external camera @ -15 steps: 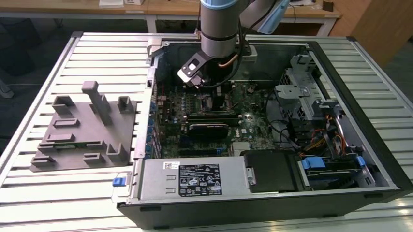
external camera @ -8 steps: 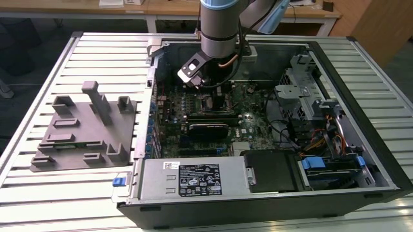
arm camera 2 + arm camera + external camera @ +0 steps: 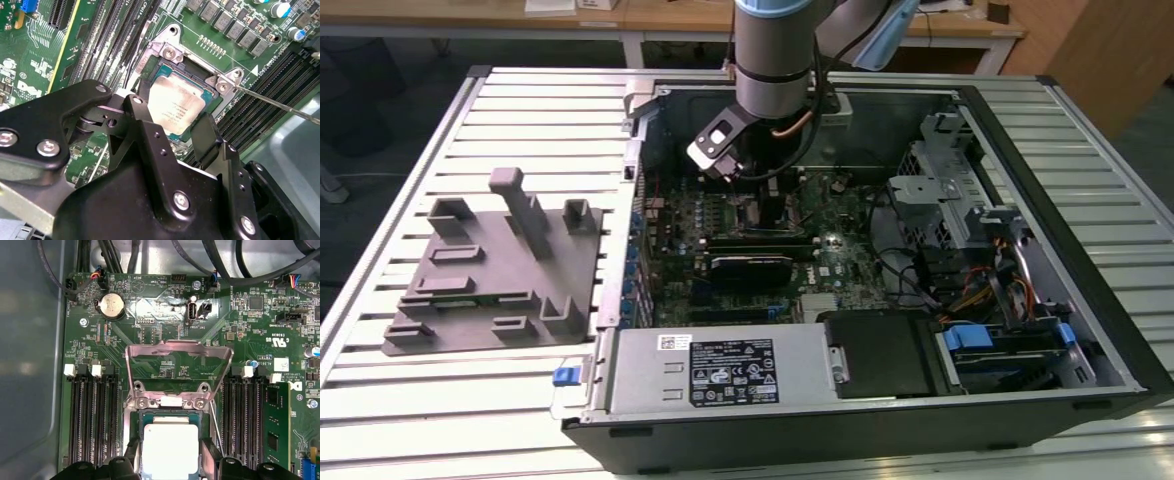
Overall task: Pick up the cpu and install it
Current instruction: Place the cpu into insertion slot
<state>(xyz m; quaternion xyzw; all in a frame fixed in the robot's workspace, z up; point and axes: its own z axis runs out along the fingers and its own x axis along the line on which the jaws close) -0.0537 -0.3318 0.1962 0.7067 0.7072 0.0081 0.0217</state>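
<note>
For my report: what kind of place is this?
Probably a lab or workshop bench: an open computer case on a slatted metal table, with wooden desks behind.

An open computer case (image 3: 1107,330) lies on a slatted metal counter (image 3: 400,150), its green motherboard (image 3: 854,262) exposed; a grey fixture block (image 3: 494,275) sits just beside it at the exterior view's left, wooden desks (image 3: 480,18) far behind

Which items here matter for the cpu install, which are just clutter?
Job:
- cpu, pale silver square chip, between the fingers
- black gripper
- silver-framed socket, metal load plate raised

Lying about:
- grey plastic fixture block
- round coin battery
- silver power supply box
</note>
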